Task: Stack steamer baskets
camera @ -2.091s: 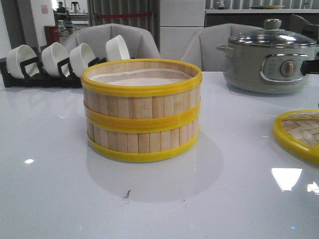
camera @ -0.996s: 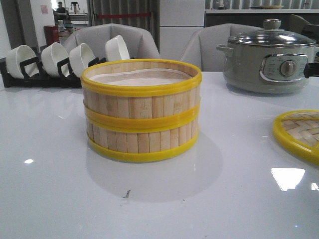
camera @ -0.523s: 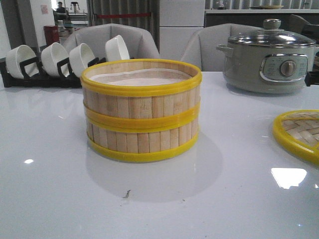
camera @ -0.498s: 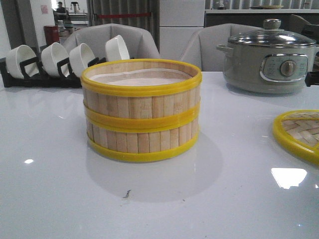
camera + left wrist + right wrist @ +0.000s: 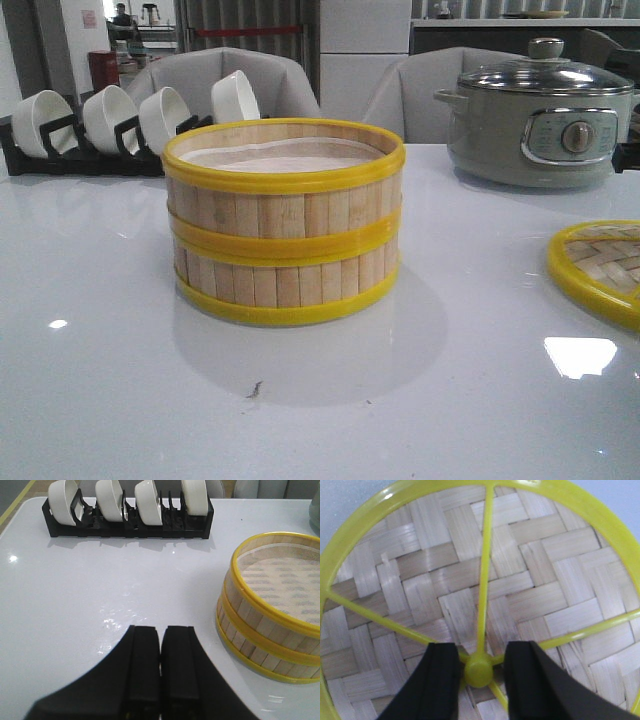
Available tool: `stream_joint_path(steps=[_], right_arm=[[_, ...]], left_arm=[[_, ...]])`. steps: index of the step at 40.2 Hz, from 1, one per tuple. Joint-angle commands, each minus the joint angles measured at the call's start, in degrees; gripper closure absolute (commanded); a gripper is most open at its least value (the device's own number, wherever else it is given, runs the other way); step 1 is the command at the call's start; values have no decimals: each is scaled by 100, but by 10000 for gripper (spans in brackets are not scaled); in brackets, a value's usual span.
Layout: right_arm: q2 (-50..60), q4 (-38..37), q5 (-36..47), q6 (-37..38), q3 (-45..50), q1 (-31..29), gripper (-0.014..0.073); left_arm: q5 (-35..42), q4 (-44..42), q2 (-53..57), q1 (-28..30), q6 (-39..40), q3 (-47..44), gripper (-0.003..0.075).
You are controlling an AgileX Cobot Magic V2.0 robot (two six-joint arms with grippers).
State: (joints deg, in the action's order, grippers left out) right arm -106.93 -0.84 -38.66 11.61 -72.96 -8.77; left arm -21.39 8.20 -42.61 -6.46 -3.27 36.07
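Two steamer baskets stand stacked in the middle of the white table, the upper one (image 5: 285, 205) squarely on the lower one (image 5: 285, 282). A pale bamboo floor shows inside the top one. The stack also shows in the left wrist view (image 5: 270, 625). My left gripper (image 5: 160, 635) is shut and empty, above the bare table and apart from the stack. My right gripper (image 5: 481, 654) is open above the woven bamboo lid (image 5: 445, 580), with its jaws on either side of the lid's yellow centre knob (image 5: 478, 672). Neither gripper shows in the front view.
The woven lid with the yellow rim lies at the right table edge (image 5: 600, 262). A grey-green electric pot (image 5: 540, 120) stands at the back right. A black rack of white bowls (image 5: 100, 120) stands at the back left and shows in the left wrist view too (image 5: 125, 510).
A dark part of the right arm at the right edge of the front view has sunk and slid almost out of view. The stacked baskets have not moved.
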Motion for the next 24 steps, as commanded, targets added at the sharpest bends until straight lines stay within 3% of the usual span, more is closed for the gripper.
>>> stream_joint_path(steps=[1, 8, 24], right_arm=[[303, -43, 165, -36, -125, -45, 372], [303, -43, 114, -36, -125, -45, 551], [591, -43, 56, -36, -173, 138, 537]], left_arm=[[481, 57, 36, 5, 38, 170, 631], [481, 57, 36, 5, 38, 170, 631], [481, 57, 36, 5, 38, 170, 631]])
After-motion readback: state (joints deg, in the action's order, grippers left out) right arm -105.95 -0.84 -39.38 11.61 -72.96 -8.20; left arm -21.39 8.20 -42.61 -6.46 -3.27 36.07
